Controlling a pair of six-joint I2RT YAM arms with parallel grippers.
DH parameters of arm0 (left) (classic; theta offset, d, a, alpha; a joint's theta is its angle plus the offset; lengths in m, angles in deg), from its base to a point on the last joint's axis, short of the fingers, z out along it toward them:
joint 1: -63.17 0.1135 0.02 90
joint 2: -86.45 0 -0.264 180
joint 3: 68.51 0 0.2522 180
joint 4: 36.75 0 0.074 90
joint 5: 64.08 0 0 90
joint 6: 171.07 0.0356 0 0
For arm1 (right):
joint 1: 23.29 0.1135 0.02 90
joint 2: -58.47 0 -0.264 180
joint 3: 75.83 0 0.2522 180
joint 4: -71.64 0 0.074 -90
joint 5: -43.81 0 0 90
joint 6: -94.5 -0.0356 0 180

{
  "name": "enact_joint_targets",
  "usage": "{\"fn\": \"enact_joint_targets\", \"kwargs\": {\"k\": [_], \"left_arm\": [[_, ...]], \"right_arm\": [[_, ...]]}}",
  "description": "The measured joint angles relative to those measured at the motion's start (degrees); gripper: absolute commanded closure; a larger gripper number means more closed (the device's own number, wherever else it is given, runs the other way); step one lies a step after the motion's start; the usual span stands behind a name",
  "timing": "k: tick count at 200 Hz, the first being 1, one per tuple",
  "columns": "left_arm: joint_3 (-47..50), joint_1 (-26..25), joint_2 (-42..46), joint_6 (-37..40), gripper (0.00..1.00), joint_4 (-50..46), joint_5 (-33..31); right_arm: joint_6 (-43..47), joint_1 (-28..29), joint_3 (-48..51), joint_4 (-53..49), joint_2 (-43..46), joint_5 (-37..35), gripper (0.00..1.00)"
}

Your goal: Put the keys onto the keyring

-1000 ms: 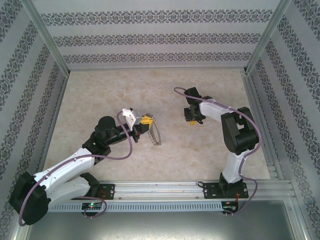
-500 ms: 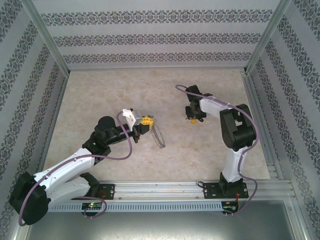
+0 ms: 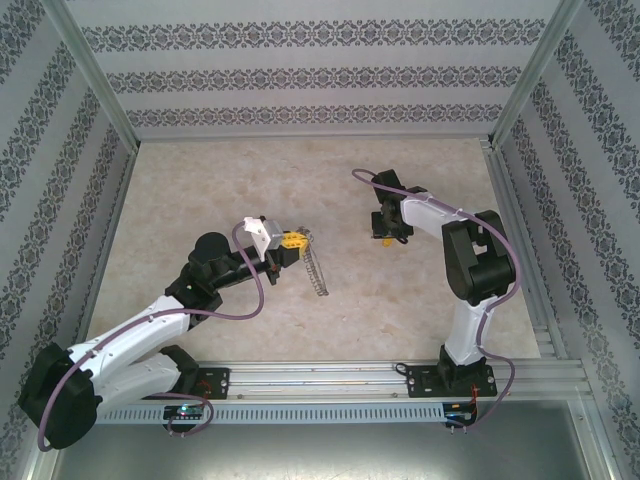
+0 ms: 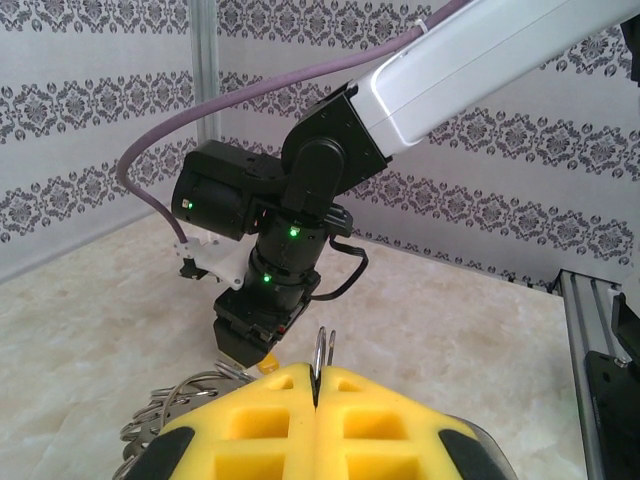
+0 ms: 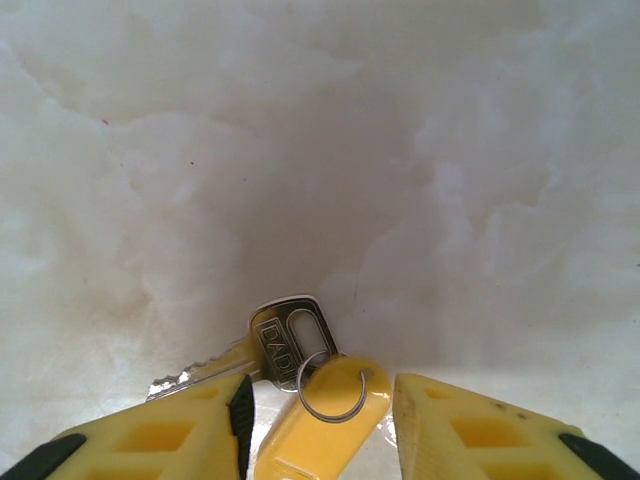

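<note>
My left gripper (image 3: 291, 240) is shut on the keyring (image 3: 317, 272), a thin dark hoop fringed with small silvery pieces that hangs below it over the table. In the left wrist view the hoop's wire (image 4: 322, 350) sticks up from between the closed yellow fingers (image 4: 260, 430), and the dangling pieces (image 4: 170, 410) show at the lower left. My right gripper (image 3: 388, 236) points down at the table. Its fingers (image 5: 170, 440) stand open around the keys (image 5: 288, 335): a silver key joined by a small split ring (image 5: 333, 386) to a yellow tag (image 5: 320, 425), lying flat on the table.
The marble-patterned table (image 3: 300, 180) is walled by patterned panels and aluminium posts. A metal rail (image 3: 330, 380) carries both arm bases at the near edge. The right arm's wrist (image 4: 290, 250) hangs close in front of my left gripper.
The keyring has swung from a broad loop to nearly edge-on under the left gripper. The right gripper has shifted slightly away from the near edge, over the keys.
</note>
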Motion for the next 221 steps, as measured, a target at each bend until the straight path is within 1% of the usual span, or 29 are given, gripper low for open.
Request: {"fn": "enact_joint_targets", "kwargs": {"k": [27,56,89,111,133,160,173,205,221], "left_arm": [[0.0,0.0,-0.2,-0.7,1.0,0.4,0.4],[0.0,0.0,-0.2,-1.0,1.0,0.9,0.6],[0.0,0.0,-0.2,-1.4,1.0,1.4,1.0],[0.0,0.0,-0.2,-1.7,1.0,2.0,1.1],[0.0,0.0,0.0,-1.9,1.0,2.5,1.1],[0.3,0.0,0.6,-2.1,1.0,2.8,1.0],[0.4,0.0,0.8,-2.1,1.0,2.8,1.1],[0.7,0.0,1.6,-2.1,1.0,3.0,1.0],[1.0,0.0,1.9,-2.1,1.0,3.0,1.0]], "right_arm": [[0.0,0.0,-0.2,-0.1,-0.2,0.6,0.53],[0.0,0.1,-0.6,-0.7,-1.6,1.9,0.56],[0.0,1.3,0.2,-0.4,-1.0,3.6,0.58],[-0.4,3.9,2.8,-0.4,1.1,5.2,0.59],[-1.5,8.3,6.0,-0.1,3.8,7.1,0.6],[-3.6,13.2,9.4,0.9,6.9,7.6,0.59],[-4.8,14.0,10.8,1.1,8.9,7.2,0.59],[-8.8,12.9,14.2,2.5,16.8,0.9,0.58],[-10.3,12.2,15.0,3.3,19.5,-1.1,0.58]]}}
